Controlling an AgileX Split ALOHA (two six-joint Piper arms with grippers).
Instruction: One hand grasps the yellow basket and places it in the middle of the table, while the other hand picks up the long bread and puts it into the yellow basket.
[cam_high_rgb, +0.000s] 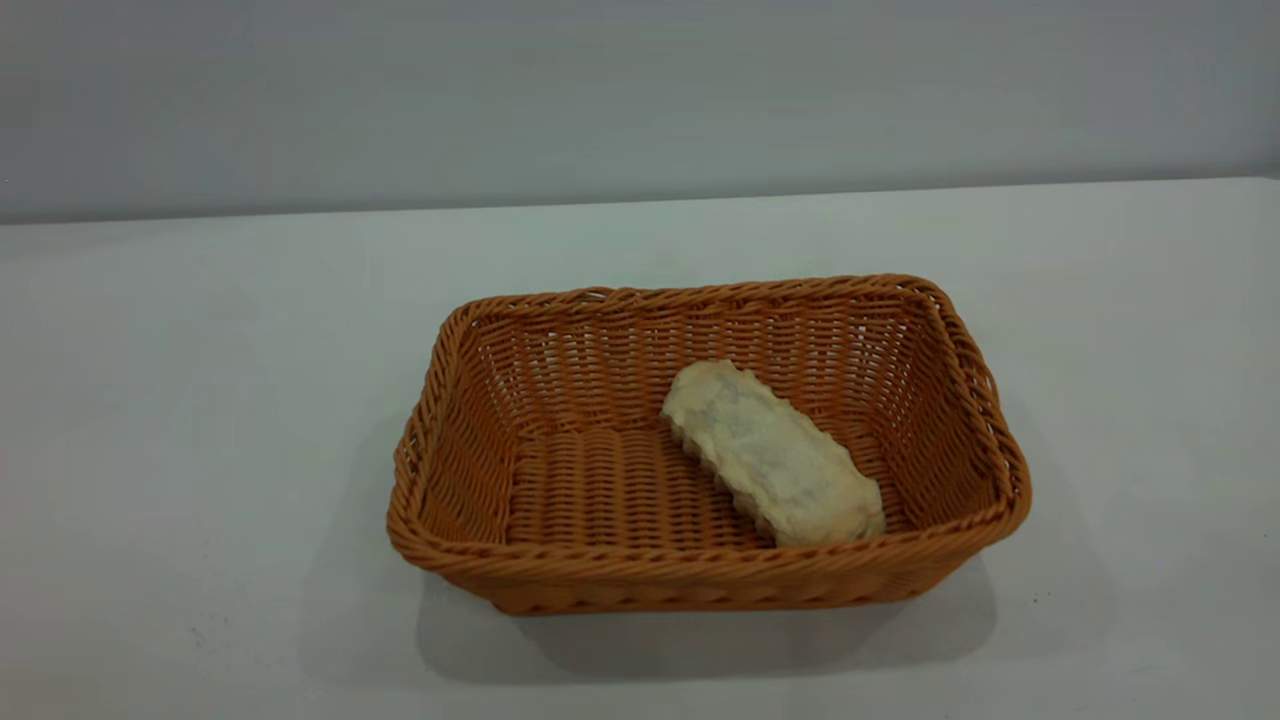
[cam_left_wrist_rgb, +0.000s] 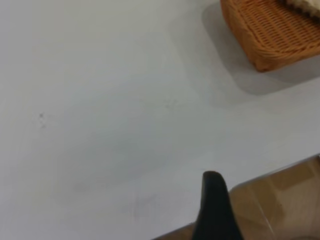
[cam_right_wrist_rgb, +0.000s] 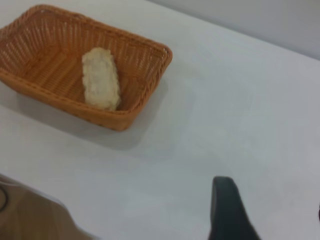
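The yellow basket (cam_high_rgb: 560, 560) stands on the white table (cam_high_rgb: 200, 400) near its middle. The long bread (cam_high_rgb: 770, 455) lies inside it on the right half of the floor, diagonal, pale flat underside up. Neither gripper shows in the exterior view. The left gripper (cam_left_wrist_rgb: 270, 192) is over the table's near edge, far from the basket (cam_left_wrist_rgb: 270, 30), with one dark finger (cam_left_wrist_rgb: 215, 210) showing and nothing held. The right gripper (cam_right_wrist_rgb: 272, 202) hovers above bare table away from the basket (cam_right_wrist_rgb: 130, 112) and bread (cam_right_wrist_rgb: 100, 77), open and empty.
A plain grey wall (cam_high_rgb: 640, 90) runs behind the table. In the left wrist view a brown wooden floor (cam_left_wrist_rgb: 280, 205) shows past the table's edge. It also shows at a corner of the right wrist view (cam_right_wrist_rgb: 30, 217).
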